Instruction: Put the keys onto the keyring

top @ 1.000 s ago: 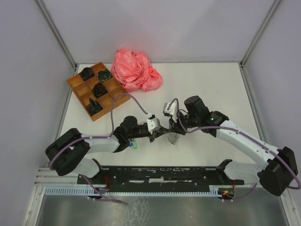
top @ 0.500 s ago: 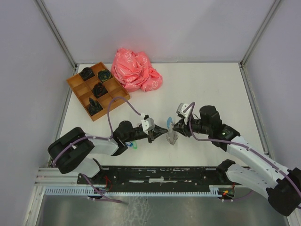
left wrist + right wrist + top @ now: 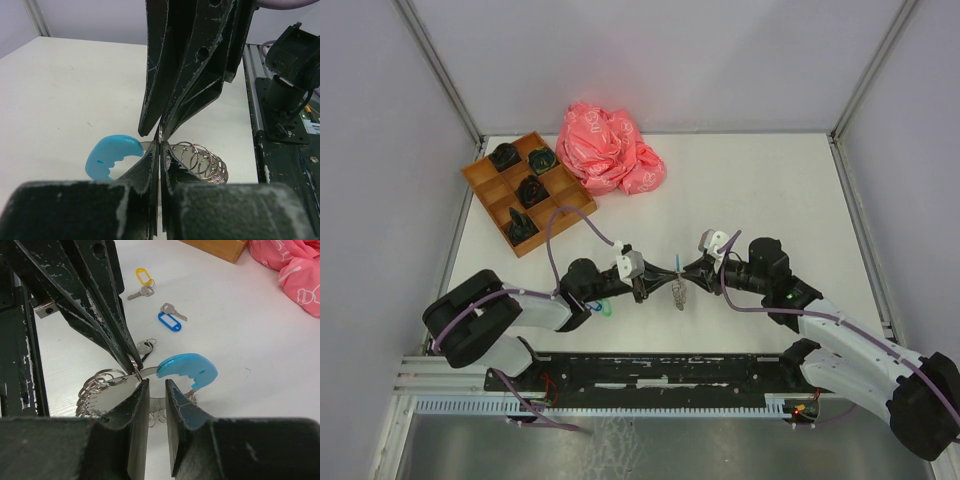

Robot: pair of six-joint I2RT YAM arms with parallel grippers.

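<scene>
Keyring is pinched tight in the left gripper at the near middle of the table; the right gripper has its jaws parted, closing to take hold of it too. Light, thin, slick metal is expected, with a floppy coil of rings, best gripped on the flat strip by the blue bit. Keys are scattered just beyond, likely easiest taken by their tags. No readable writing is found, even on the far pink bag.
</scene>
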